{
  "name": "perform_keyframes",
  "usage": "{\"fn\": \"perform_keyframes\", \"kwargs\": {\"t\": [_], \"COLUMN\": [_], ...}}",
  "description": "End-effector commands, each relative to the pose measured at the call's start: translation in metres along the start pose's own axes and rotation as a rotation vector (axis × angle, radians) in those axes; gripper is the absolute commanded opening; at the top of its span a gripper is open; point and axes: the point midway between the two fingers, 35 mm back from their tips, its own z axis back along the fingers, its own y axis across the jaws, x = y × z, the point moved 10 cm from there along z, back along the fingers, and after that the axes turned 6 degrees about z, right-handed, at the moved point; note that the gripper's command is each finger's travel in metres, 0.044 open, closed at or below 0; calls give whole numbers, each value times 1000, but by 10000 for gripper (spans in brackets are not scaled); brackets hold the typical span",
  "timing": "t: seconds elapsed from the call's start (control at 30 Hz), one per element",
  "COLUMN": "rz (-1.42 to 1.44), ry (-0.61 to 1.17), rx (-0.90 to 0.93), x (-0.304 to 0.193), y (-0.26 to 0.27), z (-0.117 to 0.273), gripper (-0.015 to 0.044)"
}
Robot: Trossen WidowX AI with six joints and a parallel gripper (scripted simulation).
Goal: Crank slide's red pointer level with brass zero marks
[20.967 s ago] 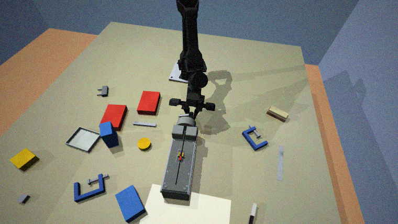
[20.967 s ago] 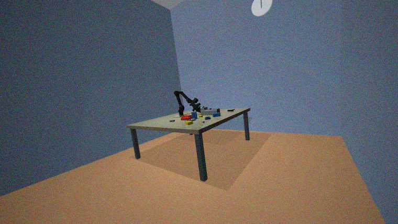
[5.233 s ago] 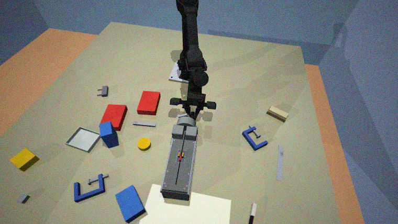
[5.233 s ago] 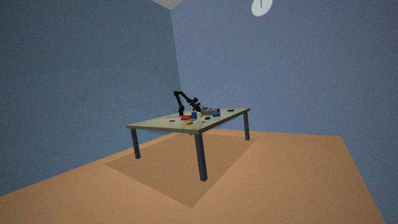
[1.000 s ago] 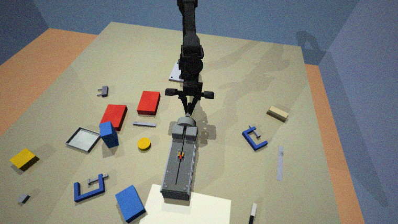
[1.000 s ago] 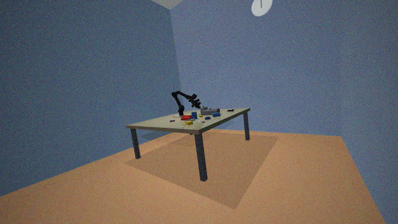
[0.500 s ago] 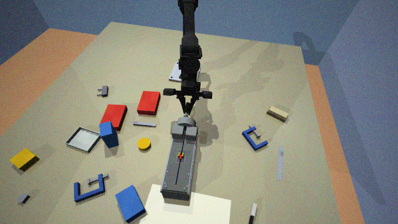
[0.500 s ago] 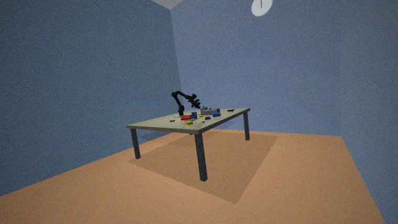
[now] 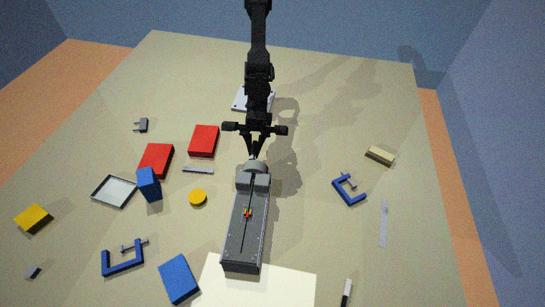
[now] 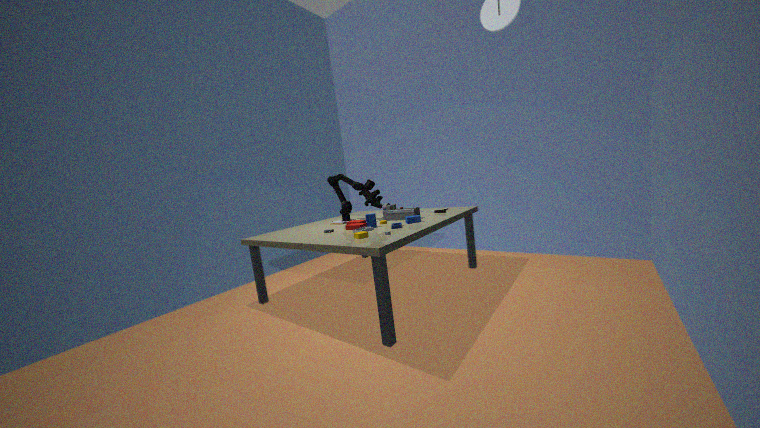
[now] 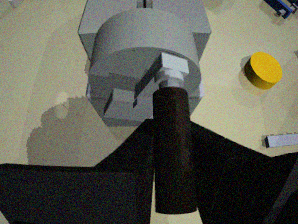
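The grey machine (image 9: pixel 254 232) (image 10: pixel 401 214) has a long slotted top. Its small red pointer (image 9: pixel 247 214) sits between two brass marks (image 9: pixel 244 211) (image 9: pixel 249 212), very close to them; it is too small to tell whether it is exactly level. At the arm's end is a round grey drum (image 9: pixel 255 166) (image 11: pixel 145 37). The crank arm (image 11: pixel 173 62) slants up to the right across the drum's face in the wrist view. My gripper (image 9: pixel 254 155) (image 10: pixel 380 205) (image 11: pixel 164 125) is shut on the dark brown crank handle (image 11: pixel 171 155), one finger on each side.
Two red blocks (image 9: pixel 204 140) (image 9: pixel 157 158), an upright blue block (image 9: pixel 149 184), a yellow disc (image 9: pixel 197 196) (image 11: pixel 265 70) and a grey bar (image 9: pixel 198 170) lie left of the machine. A blue clamp (image 9: pixel 347 196) and a tan block (image 9: pixel 380 155) lie right. White paper (image 9: pixel 290 290) lies at the machine's near end.
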Motion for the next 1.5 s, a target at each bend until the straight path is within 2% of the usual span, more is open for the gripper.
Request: {"fn": "perform_keyframes", "kwargs": {"t": [0.0,1.47], "rz": [-7,-6], "ry": [3,3], "rx": [-24,-25], "x": [-3,-22], "y": [-6,-15], "z": [-3,-20], "gripper": [0,0]}}
